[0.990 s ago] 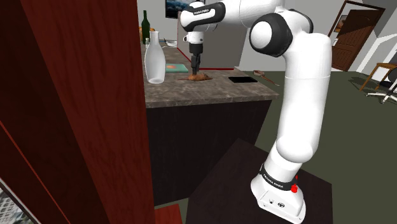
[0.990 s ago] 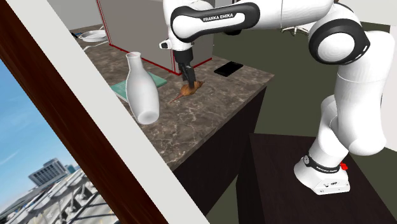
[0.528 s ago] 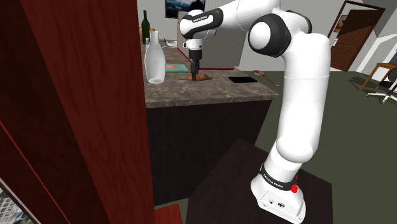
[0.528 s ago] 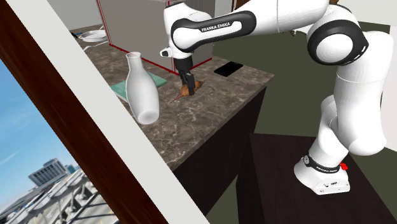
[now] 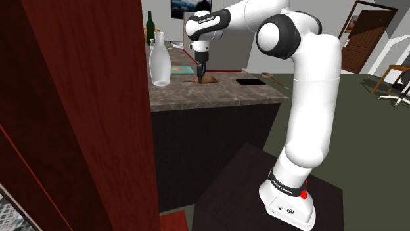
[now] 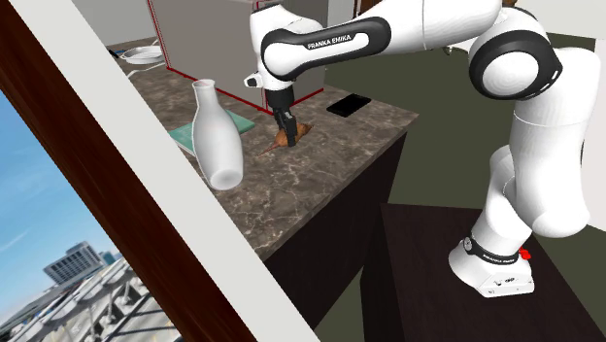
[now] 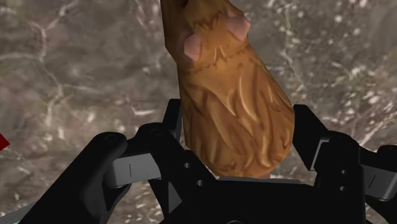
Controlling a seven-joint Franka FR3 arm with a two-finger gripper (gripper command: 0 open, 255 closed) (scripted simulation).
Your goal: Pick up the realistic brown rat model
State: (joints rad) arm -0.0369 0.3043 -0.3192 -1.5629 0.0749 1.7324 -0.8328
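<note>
The brown rat model [image 7: 235,114] lies on the dark marble counter [image 5: 217,95], its carved fur and pink ears plain in the wrist view. My black gripper [image 7: 238,137] stands straight down over its body, one finger pressed against each flank. In the shoulder view the gripper [image 5: 200,75] comes down on the rat [image 5: 207,79] at the counter's far side. The second exterior view shows the gripper [image 6: 287,129] on the rat [image 6: 289,134], whose thin tail points toward the vase. The rat still rests on the counter [image 6: 311,175].
A tall white vase [image 5: 159,62] [image 6: 216,136] stands close beside the rat, with a teal mat [image 6: 209,131] behind it. A flat black slab [image 5: 250,83] [image 6: 349,105] lies nearer the counter's edge. A dark brown cabinet side [image 5: 79,111] takes up the shoulder view's left.
The gripper came down the last bit onto the rat, and its fingers closed from wide apart to against the rat's sides. The rat has not moved.
</note>
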